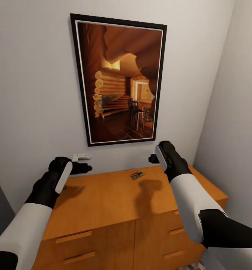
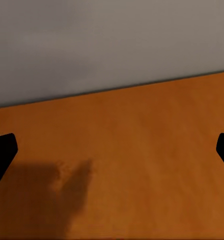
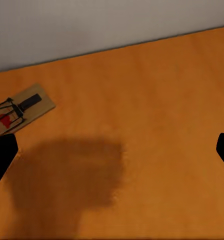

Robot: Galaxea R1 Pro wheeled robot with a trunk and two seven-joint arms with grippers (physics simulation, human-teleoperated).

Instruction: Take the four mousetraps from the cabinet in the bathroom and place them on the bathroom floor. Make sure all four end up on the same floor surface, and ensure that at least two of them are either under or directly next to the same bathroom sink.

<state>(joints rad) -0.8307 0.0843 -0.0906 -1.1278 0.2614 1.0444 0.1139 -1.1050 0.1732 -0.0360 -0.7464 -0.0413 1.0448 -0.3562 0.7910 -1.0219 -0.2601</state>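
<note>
The orange-brown cabinet [image 1: 103, 202] stands against the wall, with bar-handled drawer fronts below its flat top. One mousetrap [image 1: 137, 175], a small tan slab with black wire and a red spot, lies on that top near the back edge. In the right wrist view the mousetrap [image 3: 19, 111] lies on the cabinet top [image 3: 157, 125], ahead of one fingertip. My right gripper [image 1: 153, 159] [image 3: 112, 155] hovers open just above the top, right of the trap. My left gripper [image 1: 84, 167] [image 2: 112, 155] is open over the bare cabinet top [image 2: 142, 165] at the left. Other mousetraps are out of view.
A large framed picture [image 1: 120, 80] of a log interior hangs above the cabinet. A small white wall fitting [image 1: 81, 156] sits just behind my left gripper. A grey wall [image 1: 234, 112] closes in on the right. A sliver of patterned floor [image 1: 193, 267] shows at the bottom.
</note>
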